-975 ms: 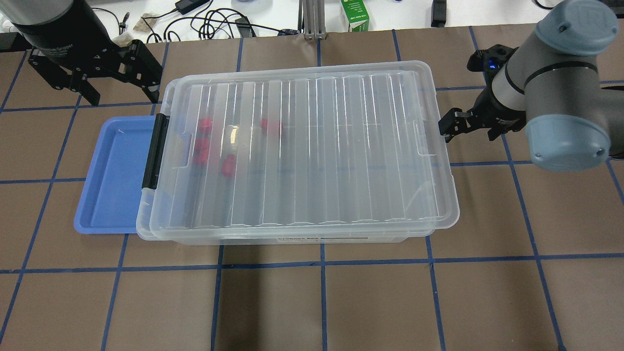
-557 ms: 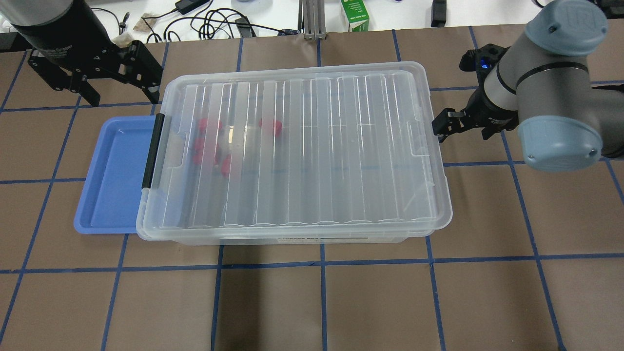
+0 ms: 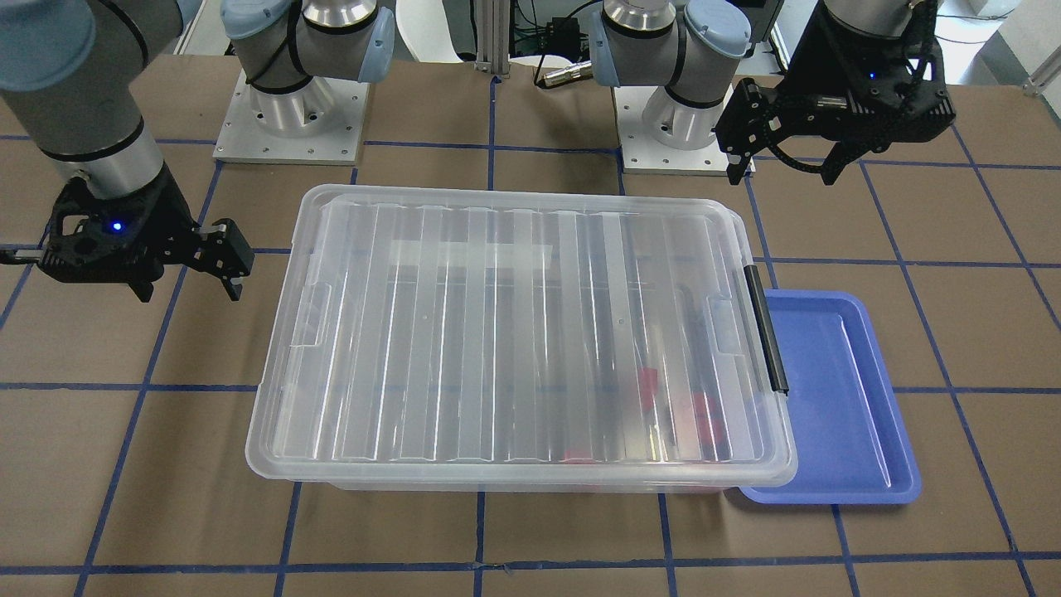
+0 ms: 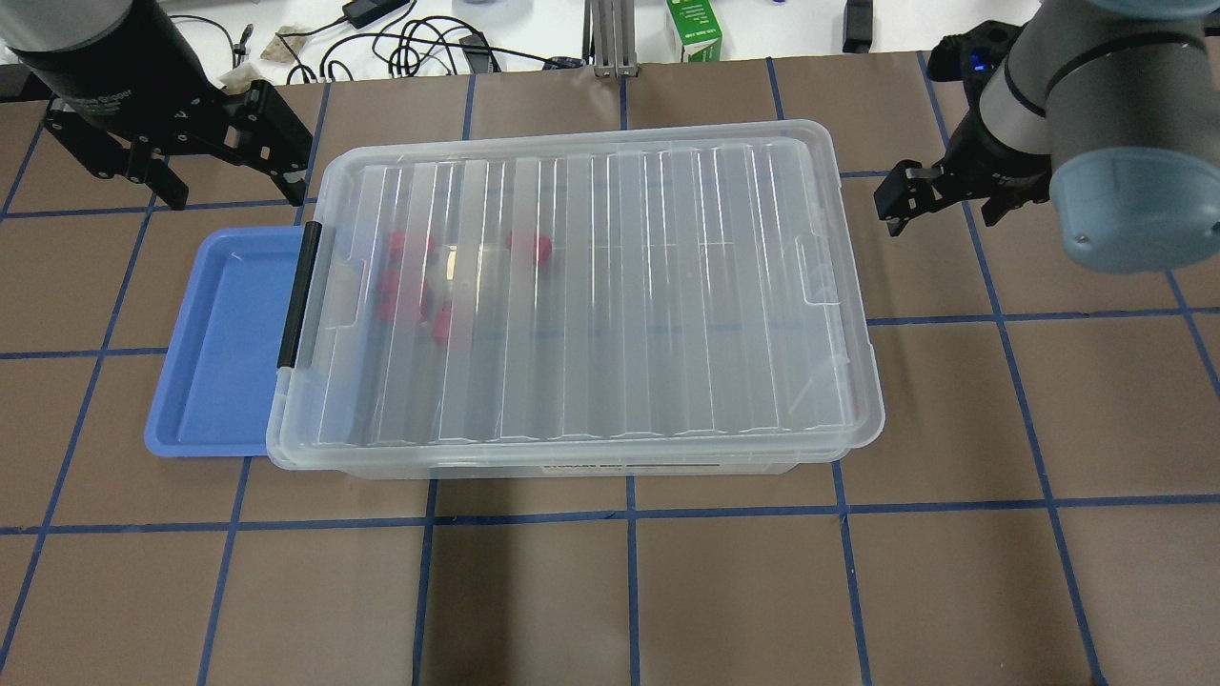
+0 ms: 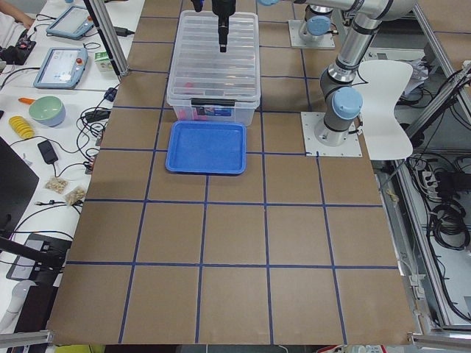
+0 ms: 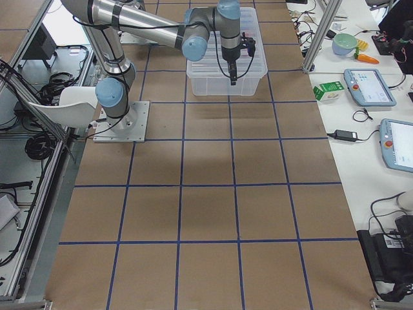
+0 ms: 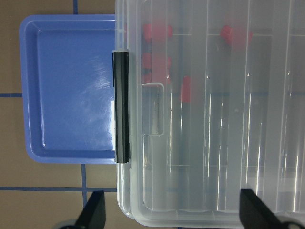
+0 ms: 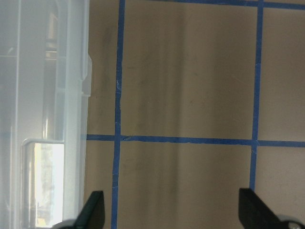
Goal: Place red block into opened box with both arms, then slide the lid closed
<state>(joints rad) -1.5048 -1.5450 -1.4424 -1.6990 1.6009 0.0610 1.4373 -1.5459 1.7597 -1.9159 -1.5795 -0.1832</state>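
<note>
Left and right jaws spread, beside the lid (image 4: 591, 286). Risk: lid possibly unseated at clip bar (image 4: 300, 295); a nudge could shift it.

The box (image 5: 213, 94) is sitting far up the table (image 5: 235, 243), with the lid (image 5: 210, 44) lying over it and red pieces (image 5: 200, 110) showing faintly through its near wall. The blue tray (image 5: 206, 147) is lying just beside the black clip bar (image 5: 213, 104). The left pincer (image 5: 222, 37) is hanging raised, overlapping the lid.

Ribbed clear lid (image 4: 610, 286), seemingly red blocks (image 4: 531, 247) blurred beneath it, plain blue tray (image 4: 229, 353), blue-gridded brown table (image 4: 743, 591).
</note>
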